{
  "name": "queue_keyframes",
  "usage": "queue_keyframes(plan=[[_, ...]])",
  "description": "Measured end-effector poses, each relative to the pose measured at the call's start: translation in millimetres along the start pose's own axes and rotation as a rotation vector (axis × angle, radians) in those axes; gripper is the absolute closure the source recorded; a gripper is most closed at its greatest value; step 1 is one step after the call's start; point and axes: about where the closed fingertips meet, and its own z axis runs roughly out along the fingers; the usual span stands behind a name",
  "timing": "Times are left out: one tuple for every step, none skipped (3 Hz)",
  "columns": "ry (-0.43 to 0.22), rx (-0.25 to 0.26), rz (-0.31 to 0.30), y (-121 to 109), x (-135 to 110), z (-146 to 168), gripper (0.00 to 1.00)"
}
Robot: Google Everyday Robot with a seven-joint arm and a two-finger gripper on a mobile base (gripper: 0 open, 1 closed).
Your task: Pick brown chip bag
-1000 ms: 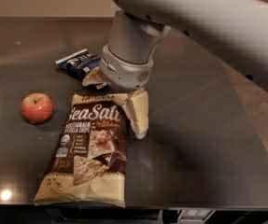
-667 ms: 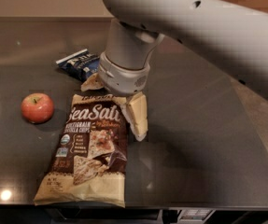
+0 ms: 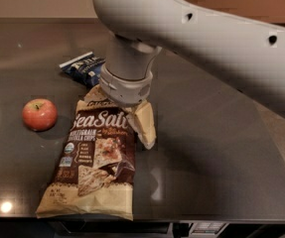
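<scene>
Camera view | pincer point(image 3: 132, 115) sat at brown bag point(image 3: 95, 157) top | open or closed: could not tell | likely needed firm pinch across crinkly top

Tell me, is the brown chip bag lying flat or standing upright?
Lying flat: the brown chip bag rests on the table, label facing up. The claw is at its top end.

Brown chip bag point(image 3: 95, 157): white "Sea Salt", smaller "Tortilla Chips" beneath; other print unreadable. Gripper point(image 3: 127, 110) at the bag's top, above the lettering.
</scene>
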Motion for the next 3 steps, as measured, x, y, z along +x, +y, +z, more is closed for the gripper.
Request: queue_keyframes(plan=[[0.019,-0.022,-0.013,-5.1,6.5,6.0,0.18],[0.029,-0.043,-0.017,-8.6,11.0,9.1,0.41],[0.016,-0.053,-0.007,-10.9,16.2,2.7,0.65]])
